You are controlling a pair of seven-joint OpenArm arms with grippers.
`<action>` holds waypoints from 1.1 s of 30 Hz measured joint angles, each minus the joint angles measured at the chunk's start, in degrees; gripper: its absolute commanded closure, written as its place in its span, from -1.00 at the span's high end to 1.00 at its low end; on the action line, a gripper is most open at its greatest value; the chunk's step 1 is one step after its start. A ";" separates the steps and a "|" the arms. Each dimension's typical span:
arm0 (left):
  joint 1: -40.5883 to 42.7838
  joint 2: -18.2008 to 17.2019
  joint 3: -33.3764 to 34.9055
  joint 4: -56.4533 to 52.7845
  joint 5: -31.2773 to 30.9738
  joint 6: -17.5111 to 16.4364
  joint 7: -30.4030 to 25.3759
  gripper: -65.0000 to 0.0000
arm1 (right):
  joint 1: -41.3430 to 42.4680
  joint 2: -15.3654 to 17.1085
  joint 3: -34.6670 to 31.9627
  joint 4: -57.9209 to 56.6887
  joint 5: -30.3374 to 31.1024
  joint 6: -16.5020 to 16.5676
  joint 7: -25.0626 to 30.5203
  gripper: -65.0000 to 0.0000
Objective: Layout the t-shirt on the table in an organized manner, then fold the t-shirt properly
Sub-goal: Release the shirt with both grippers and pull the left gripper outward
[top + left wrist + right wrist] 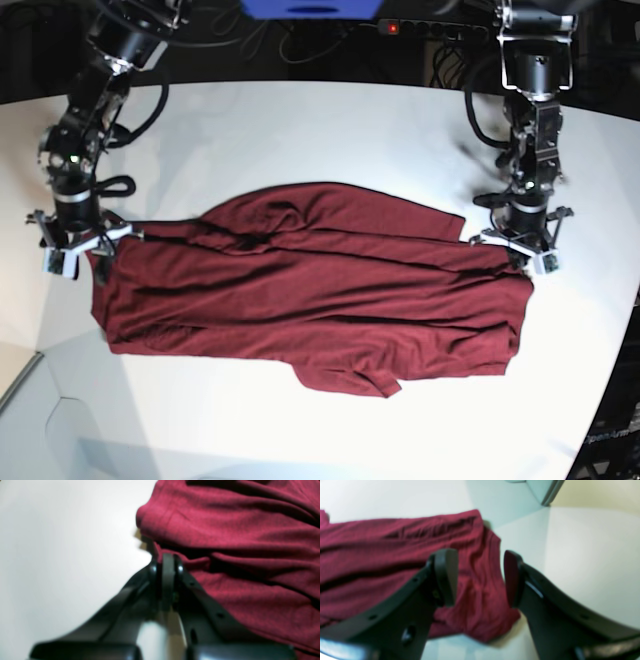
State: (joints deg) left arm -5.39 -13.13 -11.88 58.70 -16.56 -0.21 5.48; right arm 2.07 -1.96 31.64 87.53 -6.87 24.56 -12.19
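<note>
Your base camera looks straight down on the whole worktop (pixel 300 130); both wrist cameras sit close, sharing the t-shirt (pixel 310 290).

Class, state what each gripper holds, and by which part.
Left gripper pinches the t-shirt at its edge. Right gripper is open, straddling the shirt's edge, holding nothing.

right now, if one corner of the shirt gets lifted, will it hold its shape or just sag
It will likely sag: the shirt lies in soft creases and folds on the table, so the cloth looks thin and floppy. It is probably light. Pushed, it would likely bunch up, as at the left gripper.
</note>
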 measured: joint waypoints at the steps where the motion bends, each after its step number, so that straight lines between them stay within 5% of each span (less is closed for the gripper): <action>1: 1.22 0.22 -1.40 1.92 -0.04 -0.09 0.09 -1.00 | -0.90 -0.39 -0.70 0.00 0.00 -0.20 0.07 -0.08; 7: 7.28 0.15 -6.71 18.08 -0.20 0.50 1.97 -0.99 | -6.21 -1.44 -9.05 -0.02 0.02 0.26 0.00 -0.08; 15: 11.45 0.44 -12.31 32.89 -0.17 0.28 13.90 -0.99 | -7.67 -3.61 -10.51 -0.02 0.02 0.26 -0.02 -0.08; 33: 27.74 0.61 -21.84 44.54 -0.48 -0.04 15.08 -0.99 | -9.75 -2.51 -10.29 -1.44 0.00 0.26 -0.13 -0.08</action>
State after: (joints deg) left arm 22.35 -12.51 -33.71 103.24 -17.04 -0.25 20.56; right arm -7.68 -4.47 21.34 86.08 -6.87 24.82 -12.32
